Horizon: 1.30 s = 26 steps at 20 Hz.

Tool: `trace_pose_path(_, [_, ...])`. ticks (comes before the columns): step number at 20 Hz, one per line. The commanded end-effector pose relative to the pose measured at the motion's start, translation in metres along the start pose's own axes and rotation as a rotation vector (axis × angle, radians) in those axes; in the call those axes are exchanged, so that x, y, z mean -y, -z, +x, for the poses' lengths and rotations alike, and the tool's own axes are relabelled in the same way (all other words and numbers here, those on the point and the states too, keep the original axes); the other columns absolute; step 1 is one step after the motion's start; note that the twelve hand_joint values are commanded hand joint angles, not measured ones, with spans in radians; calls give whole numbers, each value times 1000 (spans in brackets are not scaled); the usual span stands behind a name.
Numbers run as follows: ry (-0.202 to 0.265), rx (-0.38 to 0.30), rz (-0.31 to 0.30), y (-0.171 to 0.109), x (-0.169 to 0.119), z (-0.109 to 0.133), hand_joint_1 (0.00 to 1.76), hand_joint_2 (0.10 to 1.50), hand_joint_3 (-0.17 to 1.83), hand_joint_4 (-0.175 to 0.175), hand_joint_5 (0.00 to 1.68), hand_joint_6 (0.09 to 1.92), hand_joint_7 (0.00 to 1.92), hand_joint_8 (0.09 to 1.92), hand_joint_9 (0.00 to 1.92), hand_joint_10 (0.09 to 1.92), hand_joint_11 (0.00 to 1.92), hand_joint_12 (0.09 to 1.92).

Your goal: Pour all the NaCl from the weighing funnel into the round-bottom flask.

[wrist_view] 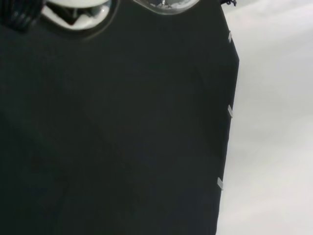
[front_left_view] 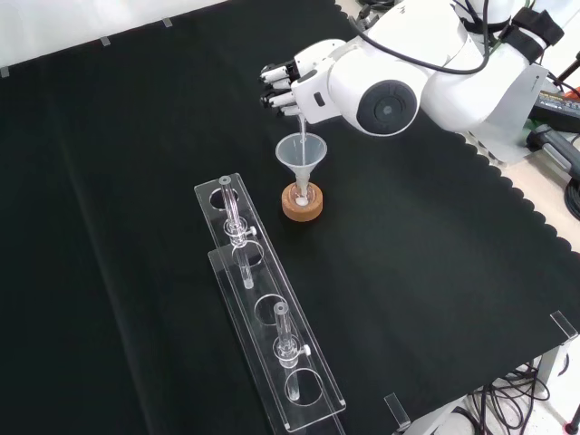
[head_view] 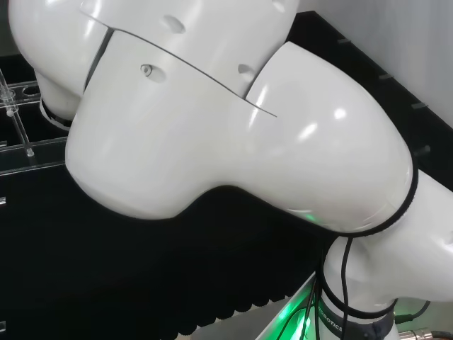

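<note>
Front view, hand [front_left_view: 304, 80] fingers curled, w/ weighing funnel [front_left_view: 303, 127] above flask [front_left_view: 302, 201]

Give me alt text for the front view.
The hand holds a weighing funnel tipped over a wide funnel on a cork ring. A clear rack with tubes lies nearer on black cloth.

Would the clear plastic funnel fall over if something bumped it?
Probably yes. The clear plastic funnel is wide on top with a thin stem, and only that stem sits in the flask on the round cork ring. It looks light, so the hand just above could easily tip it.
</note>
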State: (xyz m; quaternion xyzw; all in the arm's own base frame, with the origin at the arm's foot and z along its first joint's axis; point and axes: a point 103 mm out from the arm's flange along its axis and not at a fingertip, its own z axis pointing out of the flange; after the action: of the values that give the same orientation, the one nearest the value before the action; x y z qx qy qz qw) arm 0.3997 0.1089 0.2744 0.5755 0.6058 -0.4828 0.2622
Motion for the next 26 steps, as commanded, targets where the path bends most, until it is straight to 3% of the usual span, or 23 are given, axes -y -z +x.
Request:
trace_pose_path(1, [-7,42,-3,4,1,1,1116,688,608,175,1248,695,583,678,935,394,659,1146])
trace_pose_path(26, [-28,192,-2,19,7,7,1115,690,604,175,1247,696,583,679,928,394,652,1151])
